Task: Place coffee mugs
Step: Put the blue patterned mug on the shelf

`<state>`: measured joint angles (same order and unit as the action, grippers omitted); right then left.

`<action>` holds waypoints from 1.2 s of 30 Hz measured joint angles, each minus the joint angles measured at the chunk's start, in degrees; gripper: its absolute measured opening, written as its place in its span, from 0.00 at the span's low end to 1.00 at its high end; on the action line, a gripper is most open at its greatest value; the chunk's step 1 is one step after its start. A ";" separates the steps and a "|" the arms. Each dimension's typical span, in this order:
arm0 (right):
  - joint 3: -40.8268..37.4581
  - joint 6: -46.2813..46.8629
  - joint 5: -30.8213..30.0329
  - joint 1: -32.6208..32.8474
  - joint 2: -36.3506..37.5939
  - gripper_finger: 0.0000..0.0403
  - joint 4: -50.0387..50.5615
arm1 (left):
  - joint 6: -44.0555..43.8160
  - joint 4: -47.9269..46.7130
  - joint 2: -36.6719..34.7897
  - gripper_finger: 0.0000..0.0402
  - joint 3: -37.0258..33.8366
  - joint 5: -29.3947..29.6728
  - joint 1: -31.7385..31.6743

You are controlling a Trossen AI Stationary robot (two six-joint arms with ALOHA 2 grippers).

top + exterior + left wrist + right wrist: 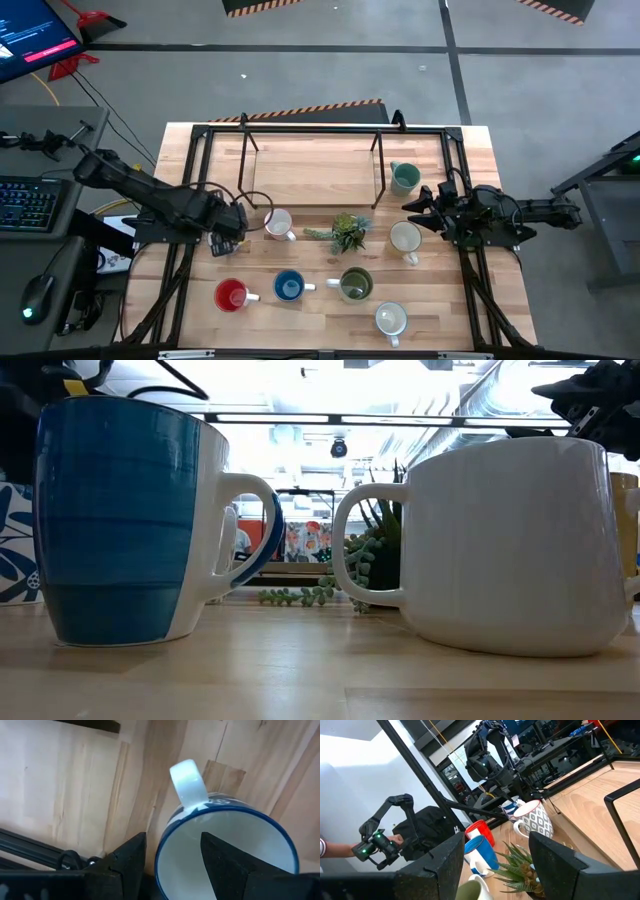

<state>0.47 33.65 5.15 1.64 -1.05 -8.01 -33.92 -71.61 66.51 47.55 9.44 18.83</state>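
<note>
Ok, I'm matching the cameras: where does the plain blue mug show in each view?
High view: blue mug, front row, between red mug and olive mug.
Low view: large, at the left.
Left wrist view: absent; that is the patterned mug.
Right wrist view: beyond the spiky plant, beside the red mug.
Shared landmark: the spiky plant.

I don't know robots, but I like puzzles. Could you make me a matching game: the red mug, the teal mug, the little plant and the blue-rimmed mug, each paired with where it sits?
Things:
1. red mug
2. teal mug
3. plant
4. blue-rimmed mug

Places:
A. middle of the table, with mugs around it
B. rim between the open fingers of the left gripper
C. left-arm end of the row with the blue mug and olive mug
D. right arm's side, beside the black rack

Pairs: 1-C, 2-D, 3-A, 4-B
</note>
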 joint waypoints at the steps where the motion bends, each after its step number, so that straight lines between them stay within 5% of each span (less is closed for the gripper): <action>1: 0.00 0.00 0.00 0.01 0.01 0.52 0.00 | 0.13 0.04 0.20 0.45 0.00 0.24 0.00; 27: 0.00 1.07 1.81 0.00 0.00 0.52 -0.01 | 5.69 2.94 5.57 0.44 0.02 1.90 -0.07; 36: 0.00 2.45 1.81 -0.01 0.00 0.52 -0.02 | 5.64 2.74 6.40 0.24 0.02 2.22 -0.07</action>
<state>0.47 36.10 6.96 1.63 -1.05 -8.03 -28.28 -68.87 72.90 47.57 11.66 18.76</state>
